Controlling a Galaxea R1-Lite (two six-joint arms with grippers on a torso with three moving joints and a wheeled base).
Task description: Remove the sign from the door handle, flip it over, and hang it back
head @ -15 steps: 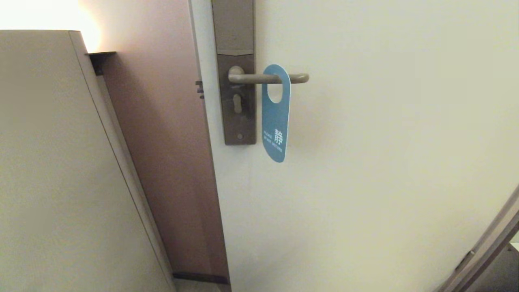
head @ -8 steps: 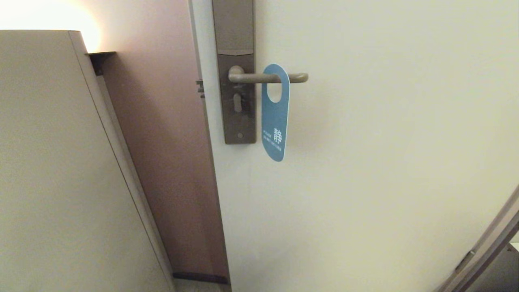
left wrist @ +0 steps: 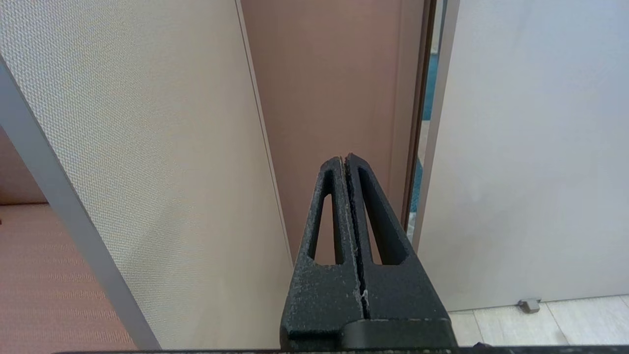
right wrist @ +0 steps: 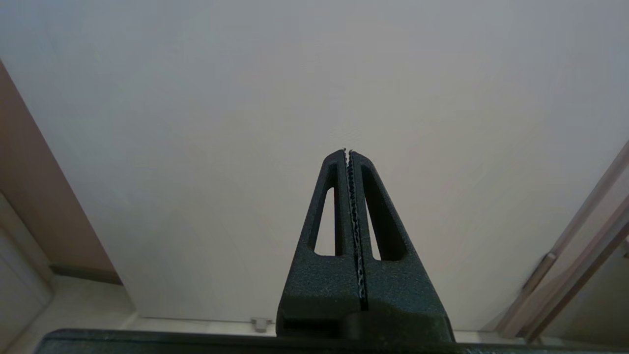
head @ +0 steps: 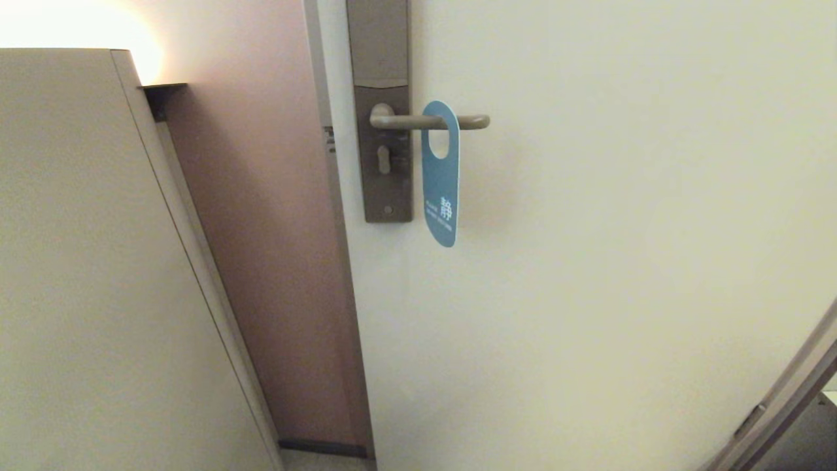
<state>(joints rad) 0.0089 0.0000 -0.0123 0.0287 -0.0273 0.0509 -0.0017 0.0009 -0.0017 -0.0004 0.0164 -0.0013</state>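
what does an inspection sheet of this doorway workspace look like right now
surface: pale door, standing ajar
job's things: sign hangs by its hole on the door handle, printed side showing
clutter: nothing seen
grippers: left gripper shut, empty, low by the door's edge; right gripper shut, empty, facing the door; neither near the sign
cables: nothing seen
surroundings: lock plate, beige panel, brown wall

A matt metal door handle is carrying a smooth card sign, beside a woven-textured wall panel.
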